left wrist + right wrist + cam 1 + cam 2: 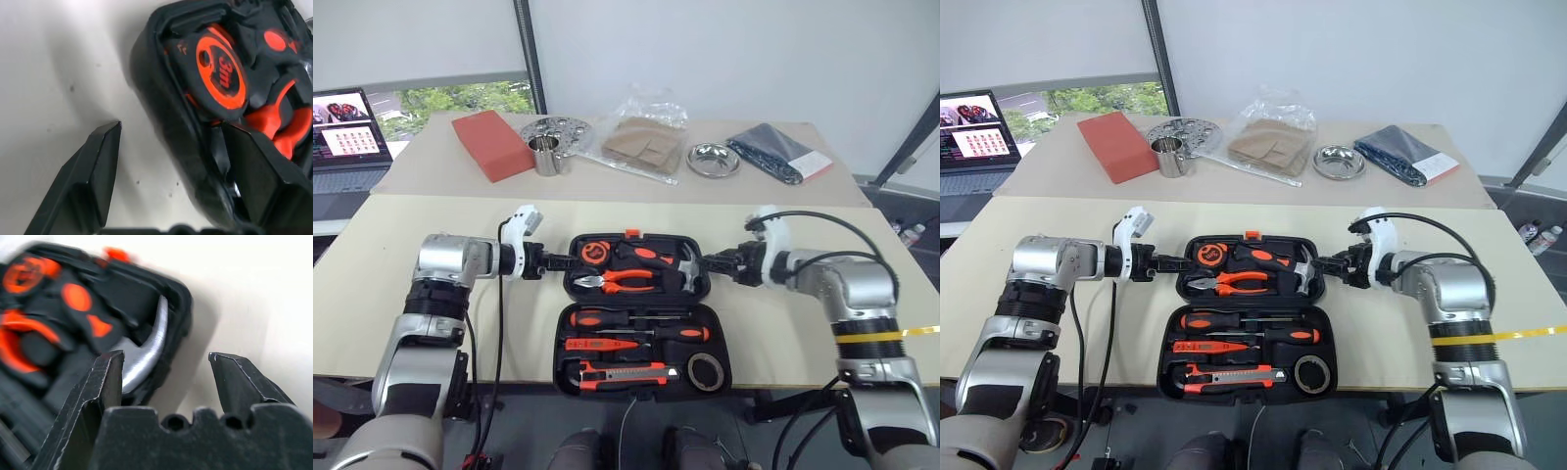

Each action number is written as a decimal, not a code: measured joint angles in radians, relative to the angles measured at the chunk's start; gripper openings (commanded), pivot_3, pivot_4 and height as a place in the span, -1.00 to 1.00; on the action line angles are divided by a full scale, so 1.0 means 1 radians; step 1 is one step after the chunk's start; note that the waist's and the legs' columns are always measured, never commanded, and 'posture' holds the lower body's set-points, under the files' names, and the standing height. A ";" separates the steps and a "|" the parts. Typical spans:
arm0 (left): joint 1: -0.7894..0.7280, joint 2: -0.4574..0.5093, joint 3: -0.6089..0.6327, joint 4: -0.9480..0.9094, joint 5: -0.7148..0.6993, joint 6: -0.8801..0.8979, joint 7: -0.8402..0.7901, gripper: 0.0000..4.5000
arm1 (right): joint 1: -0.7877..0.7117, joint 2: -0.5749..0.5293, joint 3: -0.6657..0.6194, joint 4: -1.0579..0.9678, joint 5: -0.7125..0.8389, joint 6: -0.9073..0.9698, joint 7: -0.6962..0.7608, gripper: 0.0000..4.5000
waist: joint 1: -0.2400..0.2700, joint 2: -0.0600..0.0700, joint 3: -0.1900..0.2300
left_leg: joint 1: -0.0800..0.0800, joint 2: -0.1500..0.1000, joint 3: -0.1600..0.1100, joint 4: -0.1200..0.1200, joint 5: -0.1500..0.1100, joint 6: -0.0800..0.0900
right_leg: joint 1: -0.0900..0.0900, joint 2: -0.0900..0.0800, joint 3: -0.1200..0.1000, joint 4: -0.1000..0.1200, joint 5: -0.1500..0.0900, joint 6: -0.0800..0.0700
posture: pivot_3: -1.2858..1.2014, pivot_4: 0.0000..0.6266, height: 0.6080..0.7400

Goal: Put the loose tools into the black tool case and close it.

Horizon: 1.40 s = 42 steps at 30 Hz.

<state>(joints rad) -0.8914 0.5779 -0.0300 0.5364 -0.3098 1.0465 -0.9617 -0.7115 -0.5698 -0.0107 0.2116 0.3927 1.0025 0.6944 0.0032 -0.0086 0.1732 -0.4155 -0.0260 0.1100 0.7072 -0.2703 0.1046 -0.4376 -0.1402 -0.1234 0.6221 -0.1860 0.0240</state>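
Where orange tape measure [221, 78]: "3m".

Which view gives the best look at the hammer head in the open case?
The right wrist view: the steel hammer head curves large in the black tool case, just beyond the open right gripper. Both eye views show it small at the far half's right end. In the left wrist view I cannot make it out.

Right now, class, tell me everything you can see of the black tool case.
The black tool case is a rounded, hinged clamshell that looks like plastic, lying open and flat at the near edge of the pale table. An orange latch sits on its far rim. Moulded recesses hold tools in both halves. The left end effector and right end effector, both open, straddle the far half's side walls.
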 measured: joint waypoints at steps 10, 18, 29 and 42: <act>0.045 0.005 0.018 -0.068 -0.013 0.006 0.029 -1.00 | 0.020 0.019 0.026 -0.049 -0.013 0.001 -0.026 -0.98 | -0.012 0.001 -0.002 | 0.019 0.001 0.000 -0.004 -0.006 -0.013 | 0.016 -0.005 0.004 -0.008 0.000 0.000 | 0.03 -0.52 0.91; 0.026 -0.139 0.155 -0.037 -0.004 -0.250 0.204 -1.00 | -0.014 0.101 -0.070 -0.004 -0.060 -0.181 -0.144 -0.98 | -0.003 0.001 -0.001 | 0.008 -0.001 0.000 -0.004 0.001 -0.018 | 0.006 -0.005 0.003 -0.009 0.009 -0.004 | 0.03 -0.52 0.91; 0.073 -0.155 0.095 -0.018 0.115 -0.903 0.141 -1.00 | 0.112 0.101 -0.047 -0.042 -0.255 -0.725 -0.207 -0.98 | -0.020 0.001 0.000 | 0.005 -0.005 0.002 -0.028 0.013 -0.005 | -0.003 0.002 0.000 -0.015 0.006 -0.001 | 0.03 -0.52 0.91; 0.668 -0.024 0.217 -0.591 -0.020 -0.739 0.220 0.14 | 0.732 -0.024 -0.147 -0.439 -0.362 -1.086 -0.237 -0.08 | -0.017 0.002 0.000 | 0.016 0.002 0.001 -0.023 0.008 -0.016 | 0.013 0.001 0.006 -0.023 0.001 0.003 | 0.03 -0.52 0.91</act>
<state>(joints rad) -0.2230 0.5538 0.1868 -0.0545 -0.3296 0.3072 -0.7422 0.0204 -0.5942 -0.1578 -0.2277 0.0304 -0.0839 0.4575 -0.0142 -0.0069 0.1728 -0.3993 -0.0238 0.1108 0.6842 -0.2627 0.0882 -0.4245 -0.1388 -0.1171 0.5986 -0.1846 0.0275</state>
